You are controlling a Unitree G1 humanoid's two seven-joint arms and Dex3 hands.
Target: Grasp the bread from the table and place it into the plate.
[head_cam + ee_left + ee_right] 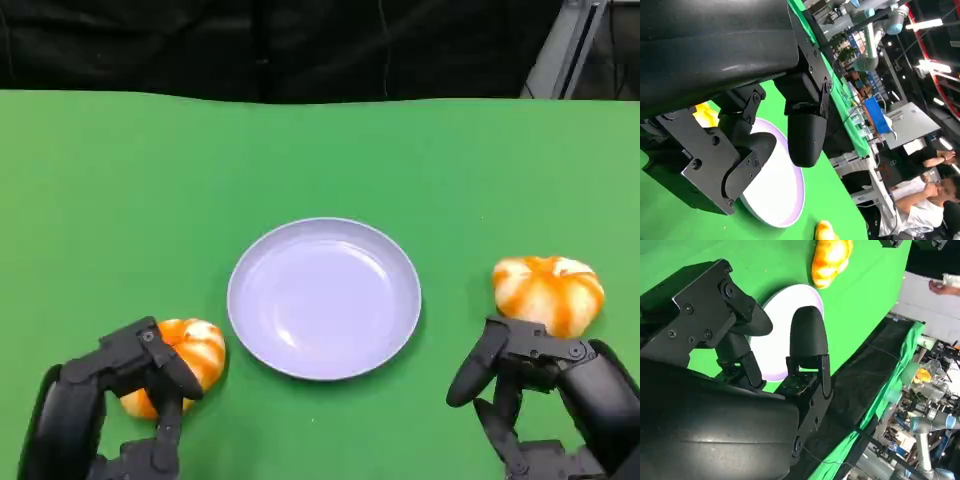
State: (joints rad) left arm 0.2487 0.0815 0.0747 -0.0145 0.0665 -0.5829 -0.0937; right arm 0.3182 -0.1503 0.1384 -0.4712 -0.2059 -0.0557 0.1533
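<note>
Nearest in the head view, the left hand [130, 385] was seen with fingers curled shut above the left bread [182, 361], though a firm grip could not be confirmed. The right hand [540, 385] was nearly closed, holding nothing, just short of the right bread [549, 291]. Both glossy orange-and-white rolls lay on the green table [120, 180], flanking the smooth round lavender plate [324, 297]. Beyond the table, a seated person [925, 200] was shown by the left wrist view.

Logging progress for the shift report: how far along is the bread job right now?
Nothing is placed yet: the plate holds no bread. In hand: the left hand is at the left bread, though a grip isn't clear. The right bread lies beyond the right hand. Both placements remain.
</note>
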